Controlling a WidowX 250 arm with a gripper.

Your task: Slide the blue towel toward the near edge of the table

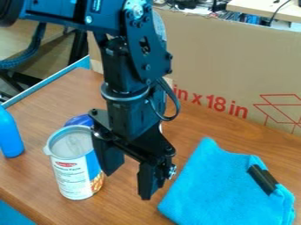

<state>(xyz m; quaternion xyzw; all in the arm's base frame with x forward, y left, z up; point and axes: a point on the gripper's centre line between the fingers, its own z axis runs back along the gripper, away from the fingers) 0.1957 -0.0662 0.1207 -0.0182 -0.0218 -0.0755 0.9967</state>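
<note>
While my arm comes in from the upper left, my claw [127, 186] hangs over the brown wooden counter [53, 103], its two fingers spread well apart and pointing down, with nothing held between them. The can [69, 176] stands upright just beside it, toward the left of the view; one of my fingers overlaps the can's right side from here, and I cannot tell whether the two touch. The can has a pale rim round its grey top and a white label with blue and orange on its right. Behind it shows part of a rounded dark blue thing [83, 119], mostly hidden. On my claw's other side, a bright blue cloth [206, 189] lies spread on the counter, near the claw, and a small black object [262, 179] rests on it by its right edge. A blue bottle [9, 136] stands at the left edge of the view, apart from the can. Along the back rises a brown cardboard panel [235, 57] with red print, and a loop of black cable [176, 103] bulges out from my wrist.
</note>
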